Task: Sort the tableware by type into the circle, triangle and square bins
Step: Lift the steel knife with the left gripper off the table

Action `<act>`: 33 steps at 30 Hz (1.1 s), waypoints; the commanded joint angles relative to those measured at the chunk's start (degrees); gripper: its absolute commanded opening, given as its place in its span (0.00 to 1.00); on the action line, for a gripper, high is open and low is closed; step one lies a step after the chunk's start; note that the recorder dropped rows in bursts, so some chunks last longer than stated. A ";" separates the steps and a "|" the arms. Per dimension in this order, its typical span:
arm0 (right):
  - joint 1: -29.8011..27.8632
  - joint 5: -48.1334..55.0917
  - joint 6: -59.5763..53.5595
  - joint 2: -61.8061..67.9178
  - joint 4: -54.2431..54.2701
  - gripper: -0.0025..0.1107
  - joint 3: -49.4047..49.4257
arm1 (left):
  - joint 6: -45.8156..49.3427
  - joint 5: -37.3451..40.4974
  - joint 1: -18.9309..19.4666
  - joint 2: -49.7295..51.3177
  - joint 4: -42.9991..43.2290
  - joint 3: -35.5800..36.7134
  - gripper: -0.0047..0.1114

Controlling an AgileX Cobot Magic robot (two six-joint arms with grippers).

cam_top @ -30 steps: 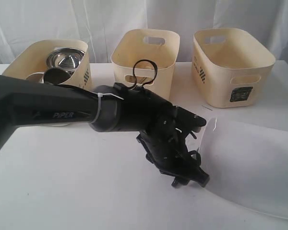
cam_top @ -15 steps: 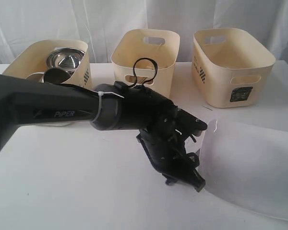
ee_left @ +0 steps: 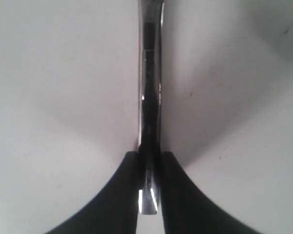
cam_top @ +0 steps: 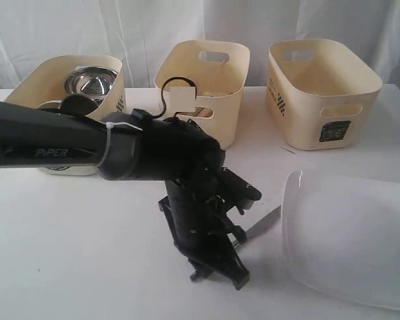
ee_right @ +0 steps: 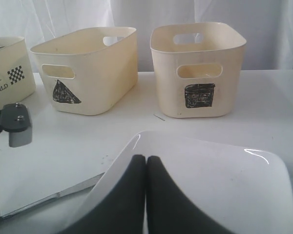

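My left gripper (ee_left: 149,161) is shut on the handle of a flat metal utensil (ee_left: 150,83), which runs straight out between the black fingers. In the exterior view the utensil (cam_top: 263,223) pokes out of the left gripper (cam_top: 235,235) toward the rim of the large white rounded-square plate (cam_top: 353,233), low over the table. My right gripper (ee_right: 146,161) is shut with nothing between its fingers, hovering over the plate (ee_right: 224,180). A steel bowl (cam_top: 90,81) and a steel mug (cam_top: 73,103) sit in the left bin (cam_top: 113,100).
Three cream bins stand along the back: the left one, the triangle bin (ee_right: 83,68) in the middle and the square bin (ee_right: 198,68) on the right. A white curtain hangs behind them. The left arm (cam_top: 53,143) stretches across the table's left half.
The left gripper has closed on the utensil and drawn back leftward and toward the front, pulling it out from the plate's edge. The plate now lies lower and flatter.
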 commanded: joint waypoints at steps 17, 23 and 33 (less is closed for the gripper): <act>-0.37 -0.51 -0.16 -0.36 0.07 0.02 0.12 | -1.94 -10.66 2.38 -3.44 -0.49 9.72 0.48; -0.37 -0.51 -0.16 -0.36 0.07 0.02 0.12 | -1.94 -12.69 2.38 -3.44 -0.49 6.93 0.48; -0.37 -0.51 -0.16 -0.36 0.07 0.02 0.12 | -1.57 -12.45 2.38 -3.44 -0.49 2.08 0.48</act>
